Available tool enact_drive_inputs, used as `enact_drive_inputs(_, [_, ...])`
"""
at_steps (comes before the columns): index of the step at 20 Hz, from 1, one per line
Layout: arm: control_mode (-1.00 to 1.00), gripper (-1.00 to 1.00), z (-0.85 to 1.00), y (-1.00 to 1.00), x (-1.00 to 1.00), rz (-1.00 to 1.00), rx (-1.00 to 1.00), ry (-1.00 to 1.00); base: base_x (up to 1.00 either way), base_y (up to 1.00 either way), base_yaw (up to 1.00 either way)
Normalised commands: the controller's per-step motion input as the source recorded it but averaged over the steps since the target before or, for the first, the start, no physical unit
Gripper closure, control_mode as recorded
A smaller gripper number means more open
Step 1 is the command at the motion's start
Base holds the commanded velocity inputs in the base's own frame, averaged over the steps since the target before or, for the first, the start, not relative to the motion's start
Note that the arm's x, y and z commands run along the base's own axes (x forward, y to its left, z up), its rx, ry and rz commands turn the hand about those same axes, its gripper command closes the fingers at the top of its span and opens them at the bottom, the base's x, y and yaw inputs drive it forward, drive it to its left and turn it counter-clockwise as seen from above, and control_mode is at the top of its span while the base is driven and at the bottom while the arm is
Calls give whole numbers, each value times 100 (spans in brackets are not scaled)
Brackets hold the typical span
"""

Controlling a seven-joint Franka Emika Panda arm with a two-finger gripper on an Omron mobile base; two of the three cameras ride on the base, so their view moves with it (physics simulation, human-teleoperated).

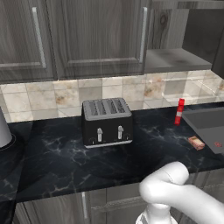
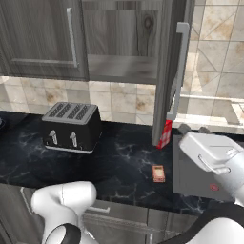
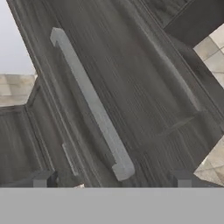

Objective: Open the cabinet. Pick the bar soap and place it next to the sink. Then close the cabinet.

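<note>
Hand view is giving you the best read: the dark grey-brown wood-grain wall cabinet (image 2: 119,38) is hanging open, its door (image 3: 131,78) facing you with the long silver bar handle (image 3: 89,103) running between your gripper (image 3: 113,180) tips, which are spread wide and pinching nothing. The closing step looks like what you're doing, so you're wanting flat contact on the door panel and a smooth arc push, not a grab. The black marbled countertop (image 1: 57,153) is carrying the black four-slot toaster (image 1: 106,122) and the dark grey rectangular sink (image 2: 190,176). The small tan-pink bar soap (image 2: 158,173) is lying just beside the sink, with the slim red-and-white bottle (image 1: 179,112) standing behind.
</note>
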Motion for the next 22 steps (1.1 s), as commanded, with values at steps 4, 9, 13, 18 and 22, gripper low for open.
enact_drive_inputs(4, [-100,-100,0,-25,44,14,0,0,0,0,0])
enact_drive_inputs(9, [-100,-100,-2,-26,51,14,0,0,0,0,0])
enact_drive_inputs(13, [-100,-100,-6,-29,37,11,0,0,0,0,0])
enact_drive_inputs(18, [-100,-100,0,-2,20,9,0,0,0,0,0])
enact_drive_inputs(22, [-100,-100,0,19,28,9,0,0,0,0,0])
